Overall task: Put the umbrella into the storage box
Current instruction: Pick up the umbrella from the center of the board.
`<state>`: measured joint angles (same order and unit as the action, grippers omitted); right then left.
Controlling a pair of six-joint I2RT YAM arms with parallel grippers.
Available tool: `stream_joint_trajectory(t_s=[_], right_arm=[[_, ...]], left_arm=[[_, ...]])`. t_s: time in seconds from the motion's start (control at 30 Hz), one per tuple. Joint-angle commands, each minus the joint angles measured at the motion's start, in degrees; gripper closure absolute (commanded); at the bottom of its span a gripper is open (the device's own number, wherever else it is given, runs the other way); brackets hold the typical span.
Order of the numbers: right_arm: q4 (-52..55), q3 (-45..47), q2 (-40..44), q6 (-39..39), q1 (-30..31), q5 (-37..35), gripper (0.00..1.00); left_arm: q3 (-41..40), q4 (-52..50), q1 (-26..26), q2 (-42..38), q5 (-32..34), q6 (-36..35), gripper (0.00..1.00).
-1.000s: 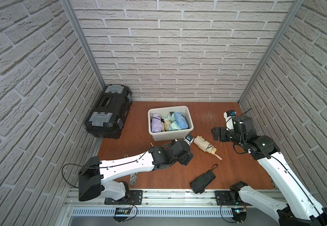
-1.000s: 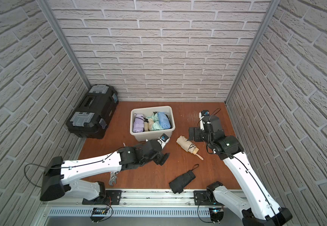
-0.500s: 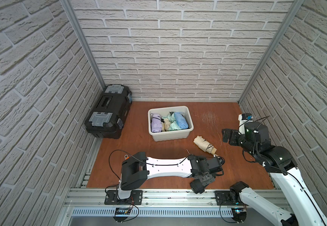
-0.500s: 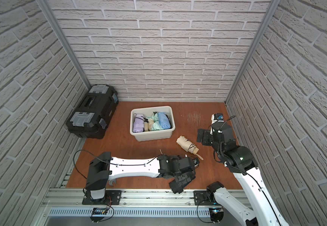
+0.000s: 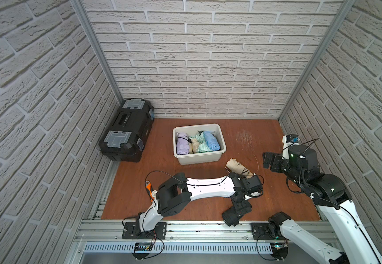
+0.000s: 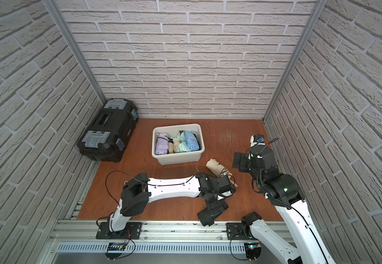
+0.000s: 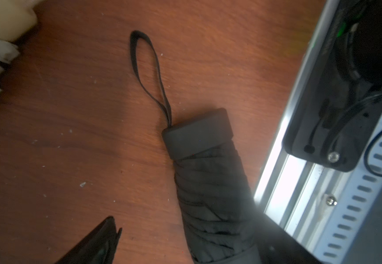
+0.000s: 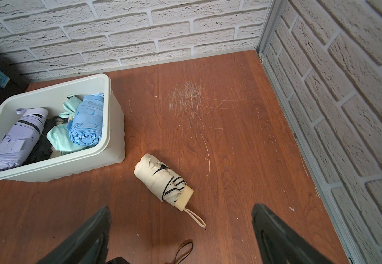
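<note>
A black folded umbrella (image 5: 232, 217) (image 6: 206, 218) (image 7: 210, 182) lies at the floor's front edge beside the metal rail, its strap loop (image 7: 146, 68) stretched out. My left gripper (image 5: 240, 205) (image 7: 185, 251) hangs over it, open, with the canopy between the jaws; one finger (image 7: 98, 244) shows to the side. A cream umbrella (image 5: 238, 168) (image 8: 162, 180) lies in front of the off-white storage box (image 5: 200, 156) (image 8: 59, 169), which holds several folded umbrellas. My right gripper (image 5: 269, 161) (image 8: 181, 237) stands open and empty to the right of the cream umbrella.
A black toolbox (image 5: 128, 130) (image 6: 107, 130) sits against the left wall. An orange-handled tool (image 5: 149, 188) lies by the left arm's base. The aluminium rail (image 5: 185, 226) (image 7: 274, 182) borders the front; brick walls close the other sides.
My left arm has swung from beside the storage box to the front right, over the black umbrella, and its jaws have widened. The right arm has drawn back to the right.
</note>
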<state>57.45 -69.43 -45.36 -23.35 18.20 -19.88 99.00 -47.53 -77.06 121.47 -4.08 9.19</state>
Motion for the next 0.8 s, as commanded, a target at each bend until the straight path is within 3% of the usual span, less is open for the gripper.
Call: stream_joint_trajectory(t_s=[0.0, 0.3, 0.53, 0.63, 0.77], right_arm=[[0.8, -0.4, 1.4, -0.6, -0.2, -2.1, 0.03], [1.7, -0.2, 2.6, -2.7, -0.2, -2.4, 0.03], [3.4, -0.4, 3.7, -4.4, -0.2, -2.6, 0.04], [3.6, -0.3, 3.7, -4.5, -0.2, -2.6, 0.04], [3.2, 0.3, 3.7, -4.5, -0.2, -2.5, 0.04]], left_arm=[[1.2, -2.5, 0.0, 2.3, -3.5, -2.4, 0.04], [0.5, -0.7, 1.6, 5.0, -2.0, -4.5, 0.09], [-2.3, -0.9, 3.7, 1.7, 11.8, -1.1, 0.21], [-3.5, -0.9, 4.1, -0.4, 13.8, -1.6, 0.2], [-5.0, 0.6, 3.5, -2.3, 10.5, -2.1, 0.1]])
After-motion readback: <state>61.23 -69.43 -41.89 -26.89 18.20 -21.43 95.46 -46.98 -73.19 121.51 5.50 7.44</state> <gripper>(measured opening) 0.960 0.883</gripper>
